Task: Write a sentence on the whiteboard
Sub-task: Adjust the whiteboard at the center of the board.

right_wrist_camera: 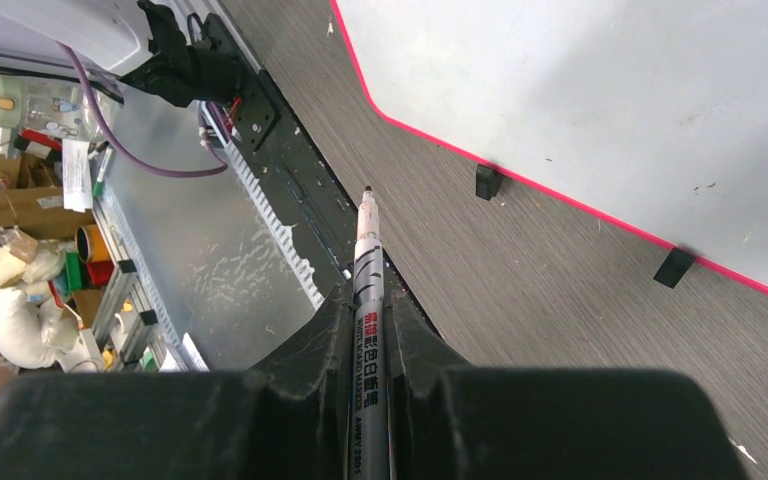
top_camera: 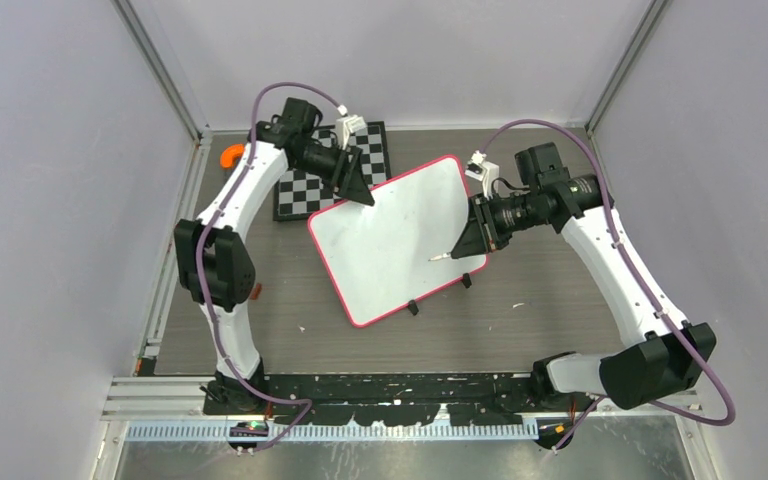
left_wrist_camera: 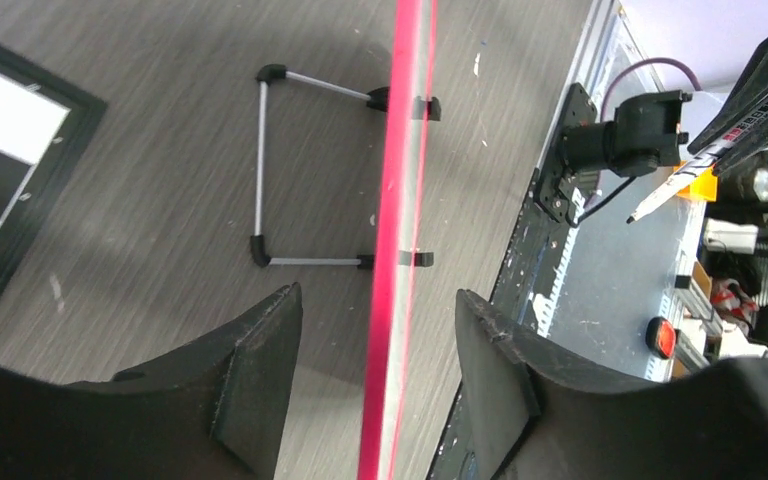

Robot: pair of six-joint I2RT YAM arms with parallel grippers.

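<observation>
Table [top_camera: 560, 310]: dark top, walled at 9, 12 and 3 o'clock. The widest bare stretch runs from 4 to 7 o'clock of the board, toward the arm bases.
Whiteboard [top_camera: 390, 240]: mid-table, propped at a tilt on a wire stand [left_wrist_camera: 260, 170]. Nothing clamps it, so pen pressure would probably rock or slide it.
Checkered board [top_camera: 305, 190]: lies flat at the whiteboard's 10 o'clock, its corner just beside the rim. It crowds the left arm's side.
Left gripper [top_camera: 358, 190]: at the board's 11 o'clock edge, with its jaws parted astride the pink rim [left_wrist_camera: 397, 250]. There is a gap on each side and it holds nothing. If writing begins like this, the board is unsteadied.
Right gripper [top_camera: 470, 240]: at the 3 o'clock edge, pinched closed on the marker [top_camera: 442, 256].
Marker tip: uncapped, pointing toward 9 o'clock over the lower right of the face. It is not touching the board. A start this near the rim leaves little room toward 3 o'clock, and a stroke may run off.
Clip feet [top_camera: 412, 307]: on the 5 o'clock edge. A low pass by the gripper could snag them.
Sentence: no letters visible on the board.
</observation>
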